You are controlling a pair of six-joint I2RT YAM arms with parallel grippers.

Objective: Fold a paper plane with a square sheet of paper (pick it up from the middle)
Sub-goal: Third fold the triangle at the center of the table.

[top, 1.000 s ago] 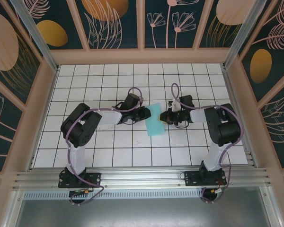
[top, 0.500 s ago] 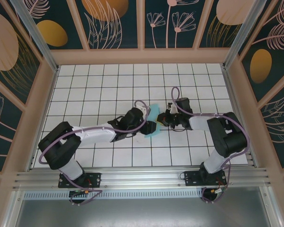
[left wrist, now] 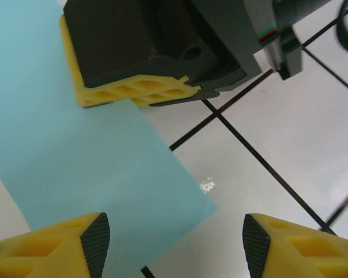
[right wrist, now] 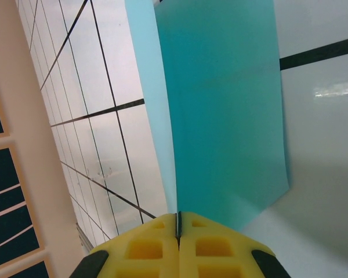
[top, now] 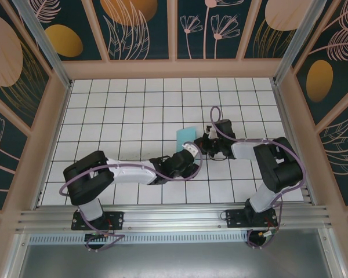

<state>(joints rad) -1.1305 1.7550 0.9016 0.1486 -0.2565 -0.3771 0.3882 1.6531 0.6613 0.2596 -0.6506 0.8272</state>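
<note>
Cyan sheet (right wrist: 220,104) in clamped right gripper (right wrist: 178,231)

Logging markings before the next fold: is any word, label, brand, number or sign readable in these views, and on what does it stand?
No readable text anywhere.
square sheet of paper: plain cyan, no print.
right gripper's fingers: bare yellow, no lettering.
wall panels: only leaf and flower drawings.
small board below the left arm's base: too small to read.
</note>
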